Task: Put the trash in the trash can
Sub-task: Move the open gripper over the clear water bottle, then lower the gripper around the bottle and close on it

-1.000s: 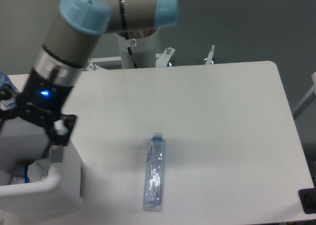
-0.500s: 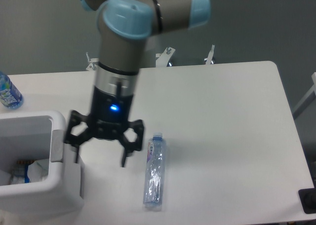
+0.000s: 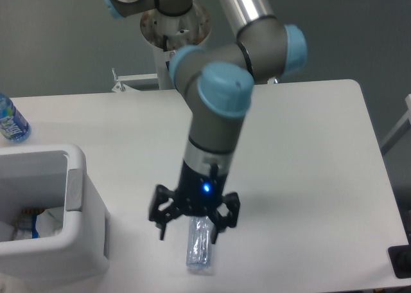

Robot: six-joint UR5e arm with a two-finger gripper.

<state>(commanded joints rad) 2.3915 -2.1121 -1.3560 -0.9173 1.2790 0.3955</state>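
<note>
You were on the 2nd pickup: the wrapper (image 3: 46,223) already sat inside the bin (image 3: 74,200) at the table's (image 3: 302,151) left edge, so what was left was the bottle (image 3: 199,248), lying flat near the front edge, cap end hidden under the arm. Your hand (image 3: 191,232) hung right over the bottle's upper half, fingers (image 3: 160,225) spread wide, one each side of it, empty, and not touching it as far as could be told; height above the table couldn't be read from this one view. Next move, as I judged it: drop straight down w/ the fingers straddling the body across its width, then close. The bottle is round, thin-walled and looks empty, so it would prob. roll or squash if you came in off-centre. After that you'd need a lift and a carry left, well across to the bin. Blue-label bottle (image 3: 11,121) at far left wasn't trash; leave it.
</note>
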